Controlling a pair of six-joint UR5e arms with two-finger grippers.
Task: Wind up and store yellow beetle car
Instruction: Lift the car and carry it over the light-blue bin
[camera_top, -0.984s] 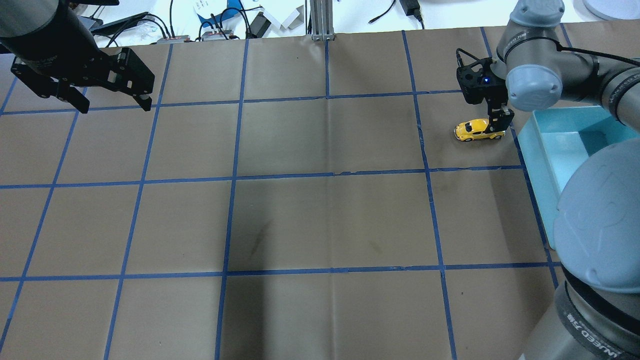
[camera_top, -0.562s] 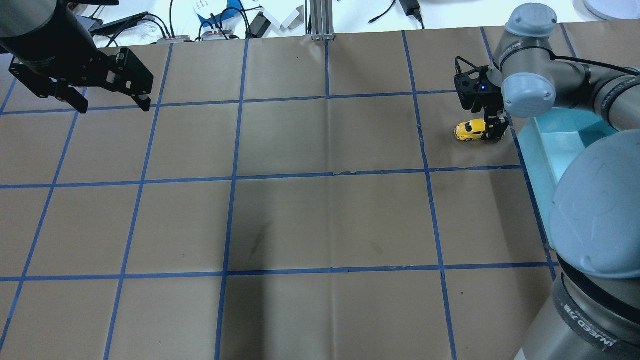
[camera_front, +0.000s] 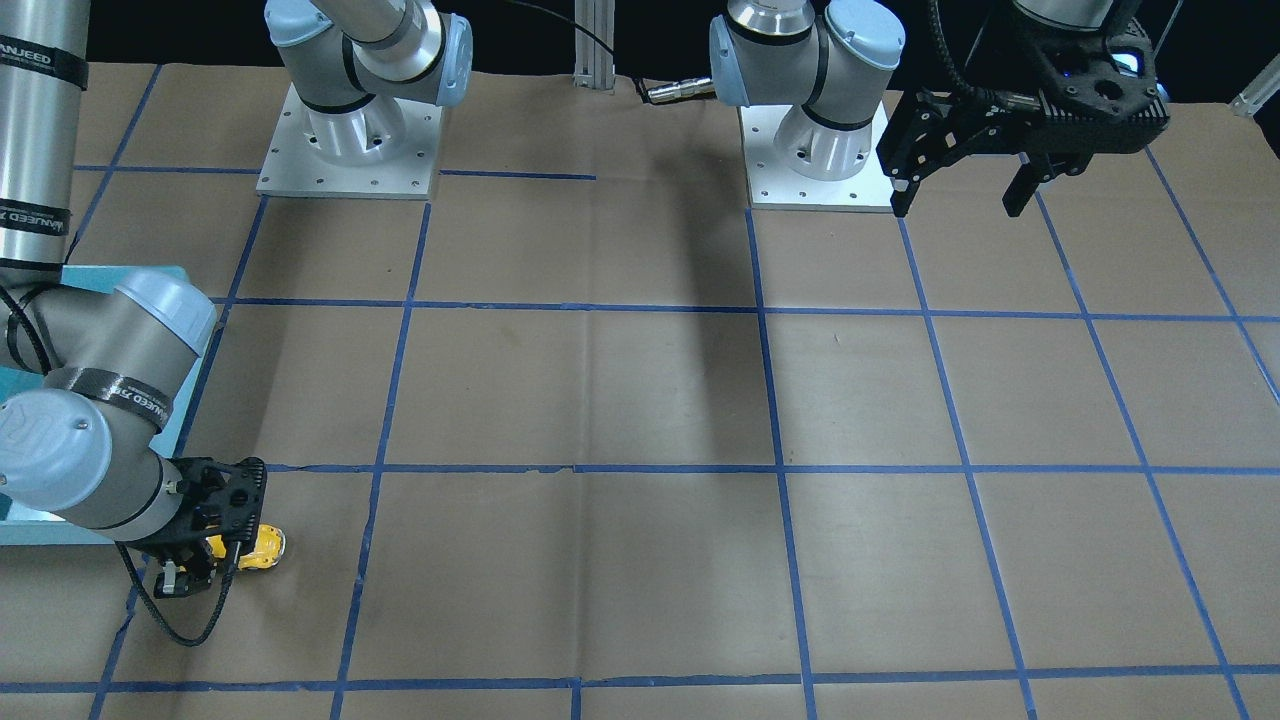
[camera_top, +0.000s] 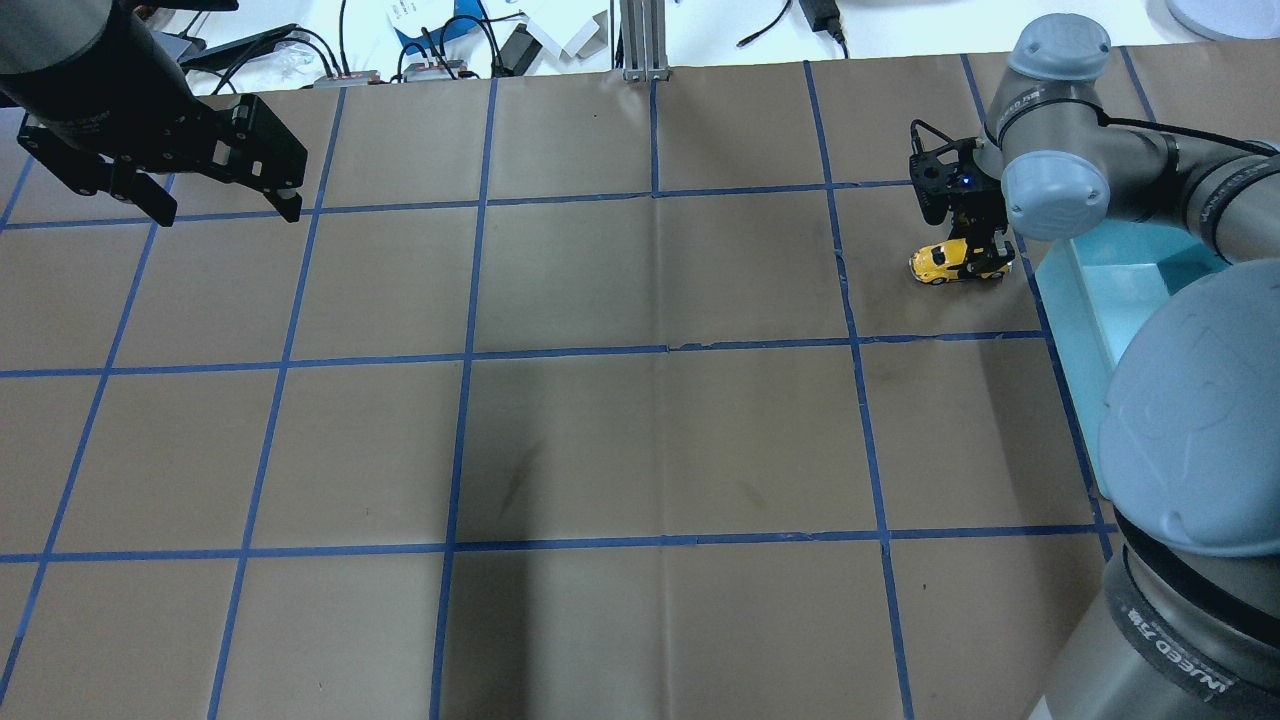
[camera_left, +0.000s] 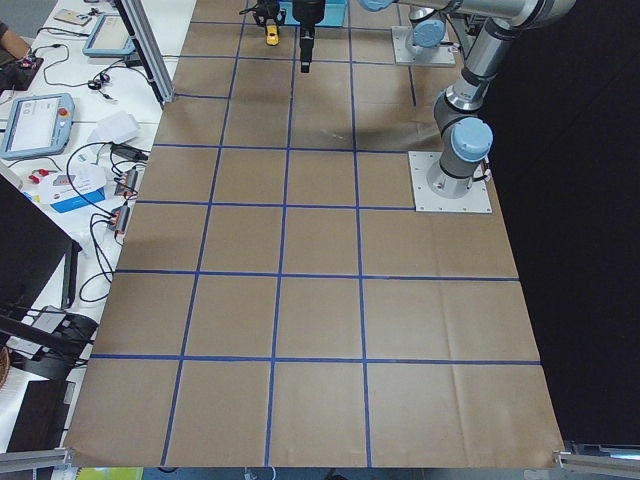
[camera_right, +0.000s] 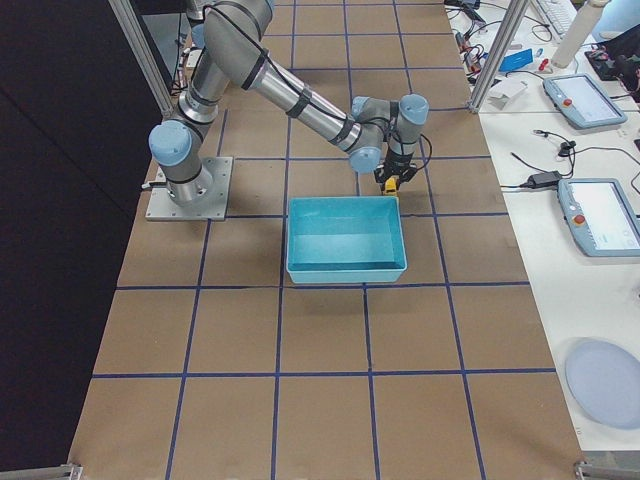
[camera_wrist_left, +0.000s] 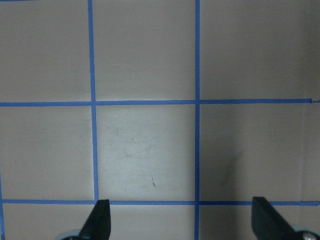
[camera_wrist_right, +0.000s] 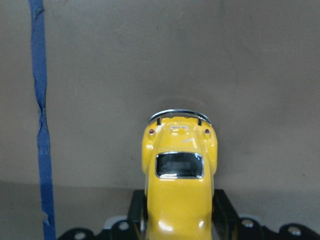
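The yellow beetle car (camera_wrist_right: 180, 190) is bright shiny yellow, with a dark back window in a silver rim, two tiny red lights and a silver bumper (camera_wrist_right: 180, 113). The right fingers (camera_wrist_right: 136, 212) beside it are black, and the left fingers (camera_wrist_left: 100, 220) are black too. The table (camera_top: 600, 430) is brown with thin blue lines that make big squares. The bin (camera_right: 345, 268) is light blue. The robot arms (camera_right: 300, 100) are silver-grey with pale blue-grey caps and black bands.

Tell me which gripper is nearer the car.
Right. The right gripper is at the car, closed on its sides. The left gripper hangs open above the table's opposite end, far from it.
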